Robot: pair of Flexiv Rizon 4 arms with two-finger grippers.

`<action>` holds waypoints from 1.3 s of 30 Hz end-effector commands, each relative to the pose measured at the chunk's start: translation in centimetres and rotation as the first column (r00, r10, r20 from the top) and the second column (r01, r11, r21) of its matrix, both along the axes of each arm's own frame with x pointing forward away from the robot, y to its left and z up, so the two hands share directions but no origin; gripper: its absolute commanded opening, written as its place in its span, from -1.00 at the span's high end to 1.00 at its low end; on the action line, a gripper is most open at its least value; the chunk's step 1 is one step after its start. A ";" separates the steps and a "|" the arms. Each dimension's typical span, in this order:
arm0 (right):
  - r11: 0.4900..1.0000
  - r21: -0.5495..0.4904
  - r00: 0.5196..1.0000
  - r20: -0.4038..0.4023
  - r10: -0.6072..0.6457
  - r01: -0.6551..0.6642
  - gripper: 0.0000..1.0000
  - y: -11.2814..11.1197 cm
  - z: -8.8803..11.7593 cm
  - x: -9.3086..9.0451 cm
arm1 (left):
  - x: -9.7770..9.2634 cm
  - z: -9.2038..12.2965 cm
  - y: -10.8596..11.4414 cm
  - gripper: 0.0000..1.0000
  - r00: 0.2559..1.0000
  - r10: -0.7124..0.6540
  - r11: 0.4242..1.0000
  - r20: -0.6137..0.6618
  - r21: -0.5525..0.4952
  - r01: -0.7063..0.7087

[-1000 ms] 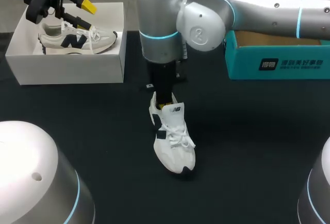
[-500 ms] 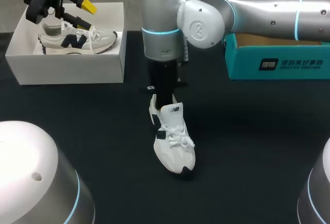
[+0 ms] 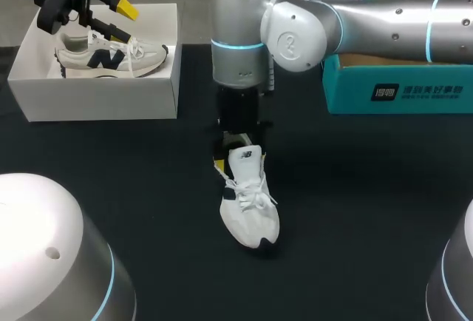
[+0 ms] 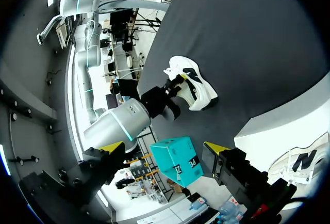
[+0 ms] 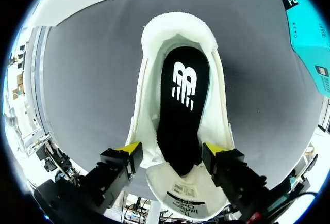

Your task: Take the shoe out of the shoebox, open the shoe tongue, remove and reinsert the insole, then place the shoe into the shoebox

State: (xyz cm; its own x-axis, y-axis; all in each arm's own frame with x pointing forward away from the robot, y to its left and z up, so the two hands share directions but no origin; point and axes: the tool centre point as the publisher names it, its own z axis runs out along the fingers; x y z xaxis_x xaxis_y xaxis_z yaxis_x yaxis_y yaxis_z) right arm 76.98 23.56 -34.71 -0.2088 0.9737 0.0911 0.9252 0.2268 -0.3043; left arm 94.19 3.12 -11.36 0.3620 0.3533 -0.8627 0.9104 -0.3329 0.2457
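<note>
The shoe [image 3: 250,210] lies about mid-counter [image 3: 369,188], toe toward the near edge and heel toward the far edge. Its tongue [image 3: 247,157] stands lifted, and the black insole [image 5: 180,105] lies flat inside the open collar (seen from the right wrist view). The right end effector [image 5: 172,149] is down at the tongue end of the collar with the shoe under it. It is opening, not clenched on the shoe.

A white box [image 3: 96,95] sits at the far left corner with a second shoe [image 3: 111,56] lying on its side inside. The left end effector [image 4: 164,147] hangs above that box, released, its yellow tips apart with nothing between them. A teal box [image 3: 355,95] stands along the far edge toward the right, well apart from the shoe.
</note>
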 end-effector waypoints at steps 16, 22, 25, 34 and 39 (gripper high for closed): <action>0.999 -0.014 0.999 0.010 -0.031 0.032 -1.00 -0.2 1.2 -1.0 | 0.0 0.0 0.0 -1.00 1.000 0.000 1.000 0.001 0.004 0.000; 0.999 -0.028 0.999 0.006 -0.042 0.042 -1.00 -0.5 1.7 -1.4 | 0.0 0.0 0.0 -1.00 1.000 0.000 1.000 0.001 0.004 0.000; 0.998 -0.033 0.999 0.008 -0.053 0.053 -1.00 -0.7 2.0 -1.5 | 0.0 0.0 0.0 -1.00 1.000 0.000 1.000 0.001 0.004 0.000; 0.994 -0.049 0.995 0.033 -0.092 0.094 -1.00 -1.4 3.2 -1.9 | 0.0 0.0 0.0 -1.00 1.000 0.000 1.000 0.001 0.004 0.000; 0.991 -0.073 0.992 0.059 -0.112 0.116 -1.00 -1.7 4.7 -2.0 | 0.0 0.0 0.0 -1.00 1.000 0.000 1.000 0.001 0.004 0.000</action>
State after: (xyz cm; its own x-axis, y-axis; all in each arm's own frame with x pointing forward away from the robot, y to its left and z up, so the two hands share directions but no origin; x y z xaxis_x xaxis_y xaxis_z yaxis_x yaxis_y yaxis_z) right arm 75.56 22.26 -31.34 -0.1029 0.9946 0.0167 0.9529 0.1033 -0.2850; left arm 94.19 3.12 -11.36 0.3620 0.3533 -0.8627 0.9104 -0.3329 0.2457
